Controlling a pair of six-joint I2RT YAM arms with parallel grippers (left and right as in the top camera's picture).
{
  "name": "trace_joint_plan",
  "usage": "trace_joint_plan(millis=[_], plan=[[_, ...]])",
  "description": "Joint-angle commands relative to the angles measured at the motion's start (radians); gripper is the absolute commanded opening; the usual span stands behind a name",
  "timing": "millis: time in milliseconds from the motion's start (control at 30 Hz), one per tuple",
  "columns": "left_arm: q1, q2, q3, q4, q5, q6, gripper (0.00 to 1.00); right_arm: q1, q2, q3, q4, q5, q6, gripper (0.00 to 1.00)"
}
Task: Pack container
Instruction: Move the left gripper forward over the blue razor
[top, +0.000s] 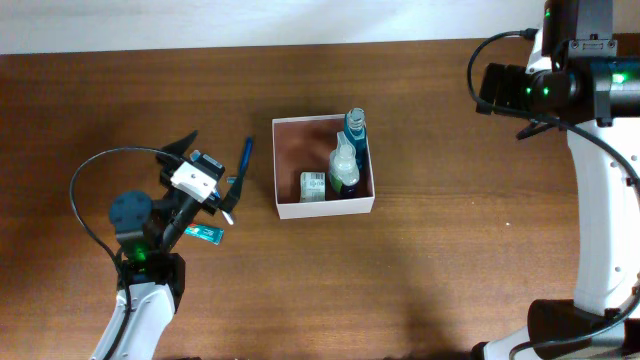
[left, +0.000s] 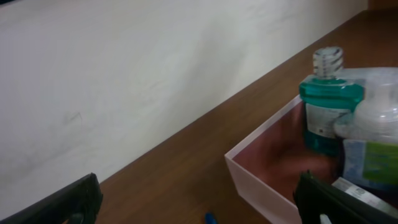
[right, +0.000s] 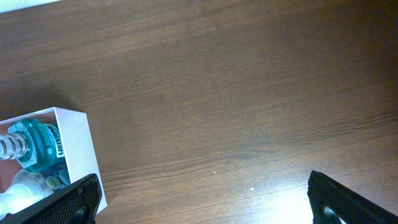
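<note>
brown wooden tabletop (top: 450, 250) is filling the overhead view, with a pale wall (left: 124, 74) running along its far edge. the container (top: 290, 170) is sitting near the middle of the table, upright and open-topped, its white walls framing a reddish-brown inside. a teal mouthwash bottle (top: 355, 128) is leaning against the right-hand wall inside it, a clear bottle with a green label (top: 345, 165) is standing just beside that, and a small white and green pack (top: 314, 186) is resting near the front wall.

the left gripper (left: 199, 208) is hovering to the left of the container, apart from it, with its jaws standing wide and nothing between them. a slim blue item (top: 246, 160) is lying on the table just beside it, and a small teal and red thing (top: 205, 233), too small to name, is lying by the left arm.

the right gripper (right: 205, 205) is hanging over bare wood, well to the right of the container, its jaws also spread wide and holding nothing.
</note>
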Motion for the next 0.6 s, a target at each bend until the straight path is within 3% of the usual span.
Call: trace_joint_plan(millis=[0, 167, 267, 400, 567], plan=[[0.003, 0.004, 0.021, 0.009, 0.047, -0.010, 1.00, -0.004, 0.002, 0.002, 0.002, 0.013, -0.005, 0.99], [0.003, 0.008, 0.022, -0.020, -0.053, -0.023, 1.00, -0.004, 0.002, 0.002, 0.002, 0.013, -0.005, 0.99], [0.003, 0.011, 0.027, -0.048, -0.182, -0.088, 1.00, -0.004, 0.002, 0.002, 0.002, 0.013, -0.006, 0.99], [0.003, 0.011, 0.058, -0.101, -0.238, -0.169, 1.00, -0.004, 0.002, 0.002, 0.002, 0.013, -0.005, 0.99], [0.003, 0.021, 0.214, -0.400, -0.303, -0.221, 1.00, -0.004, 0.002, 0.002, 0.002, 0.013, -0.005, 0.99]])
